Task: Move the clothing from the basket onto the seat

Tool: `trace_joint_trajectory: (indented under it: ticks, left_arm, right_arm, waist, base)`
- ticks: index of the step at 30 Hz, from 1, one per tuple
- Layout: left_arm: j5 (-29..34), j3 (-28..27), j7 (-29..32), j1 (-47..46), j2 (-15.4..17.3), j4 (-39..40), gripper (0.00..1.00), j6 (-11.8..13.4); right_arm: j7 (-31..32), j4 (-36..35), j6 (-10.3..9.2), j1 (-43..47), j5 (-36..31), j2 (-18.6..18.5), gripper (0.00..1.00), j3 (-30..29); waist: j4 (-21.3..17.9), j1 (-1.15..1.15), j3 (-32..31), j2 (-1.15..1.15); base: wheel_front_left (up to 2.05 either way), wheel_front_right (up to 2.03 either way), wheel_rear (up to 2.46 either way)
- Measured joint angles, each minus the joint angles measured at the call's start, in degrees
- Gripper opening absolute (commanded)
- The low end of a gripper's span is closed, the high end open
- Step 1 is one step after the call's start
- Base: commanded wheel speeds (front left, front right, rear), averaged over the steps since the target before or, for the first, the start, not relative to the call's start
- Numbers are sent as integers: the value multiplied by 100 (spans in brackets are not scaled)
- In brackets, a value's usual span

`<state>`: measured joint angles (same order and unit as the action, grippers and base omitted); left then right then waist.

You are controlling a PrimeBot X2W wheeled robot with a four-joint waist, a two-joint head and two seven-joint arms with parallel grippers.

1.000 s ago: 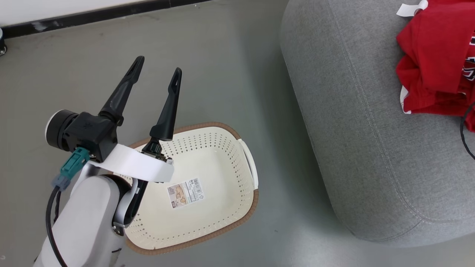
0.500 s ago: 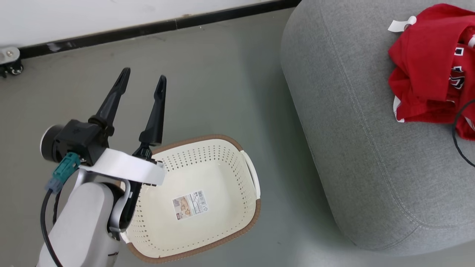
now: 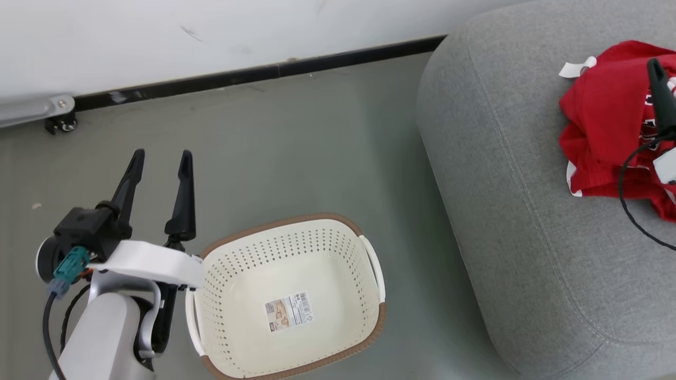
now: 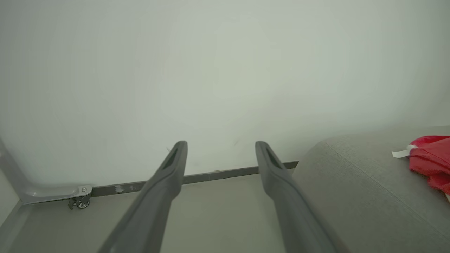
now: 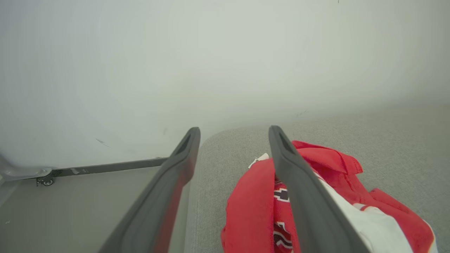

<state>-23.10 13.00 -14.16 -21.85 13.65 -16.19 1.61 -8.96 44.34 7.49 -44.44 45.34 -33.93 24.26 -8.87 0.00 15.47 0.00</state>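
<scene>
On the grey seat [image 3: 507,184] I see the red clothing [image 3: 602,121] heaped, my right pincer [image 5: 235,130] spread wide over it; the cream basket [image 3: 285,220] sits on the floor [image 3: 296,148] beside my left pincer [image 3: 162,155], likewise released

View tilting up: white wall [image 3: 211,31] and black baseboard [image 3: 253,75] now across top, small caster wheel [image 3: 63,124] sliding further in at left. Now left gripper [image 3: 162,155] drawn back: was across brown rim of cream-white perforated plastic basket [image 3: 285,220], now beside it, over grey floor [image 3: 317,148]. And there, dark finger [image 3: 661,100] of right gripper [image 5: 233,133] comes in at right edge, above bright red fabric clothing [image 3: 602,116].
</scene>
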Motion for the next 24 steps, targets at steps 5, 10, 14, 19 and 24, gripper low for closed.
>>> trace_joint_trajectory:
  ticks: [5,10,14,19,24]
  left_arm:
    - [1,-238,-1,185,-59,-21,100,146]
    - [2,-415,-7,213,-162,62,100,211]
    - [9,-526,-11,433,-207,76,100,296]
    - [66,-590,-48,621,-302,75,100,313]
    - [78,-609,-48,834,-352,29,100,318]
  right_arm:
    - [-179,-74,0,204,-94,97,100,21]
    - [-269,-98,0,347,-259,159,100,35]
    - [-323,-159,0,472,-334,276,100,40]
    - [-402,-315,0,689,-457,409,100,71]
    - [-434,-427,0,921,-584,545,100,85]
  waist:
    - [119,0,-188,0]
    - [217,0,-342,0]
    - [313,0,-496,0]
    - [429,0,-693,0]
    - [535,0,-885,0]
  base:
    - [0,0,0]
    - [0,0,0]
    - [0,0,0]
    - [0,0,0]
    - [0,0,0]
